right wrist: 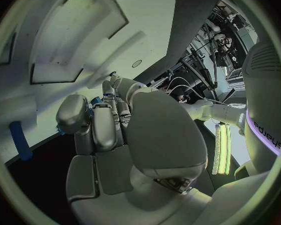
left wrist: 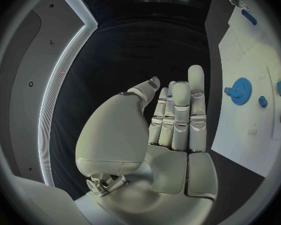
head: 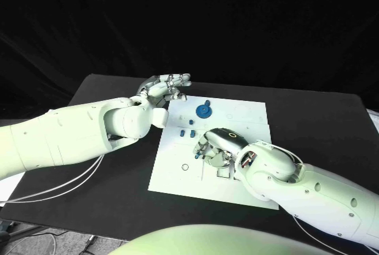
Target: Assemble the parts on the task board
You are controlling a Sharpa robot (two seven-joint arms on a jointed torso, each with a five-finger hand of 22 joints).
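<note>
The white task board (head: 241, 115) lies in the middle of the black table. A blue gear (head: 205, 109) sits near its far left corner, with small blue parts (head: 187, 132) just in front of it. My right hand (head: 217, 147) is low over the board's middle, fingers curled down, and pinches a small blue part (head: 197, 154) at its fingertips; the right wrist view shows that blue part (right wrist: 95, 101) between the curled fingers. My left hand (head: 164, 88) hovers off the board's far left corner, fingers straight and holding nothing. The left wrist view shows the gear (left wrist: 240, 91) beyond that hand (left wrist: 175, 115).
A small ring mark (head: 185, 167) shows on the board's near left part. A blue peg (right wrist: 17, 140) lies on the board beside my right hand. Black table (head: 103, 173) lies bare on the left. White cables (head: 71, 183) hang under my left arm.
</note>
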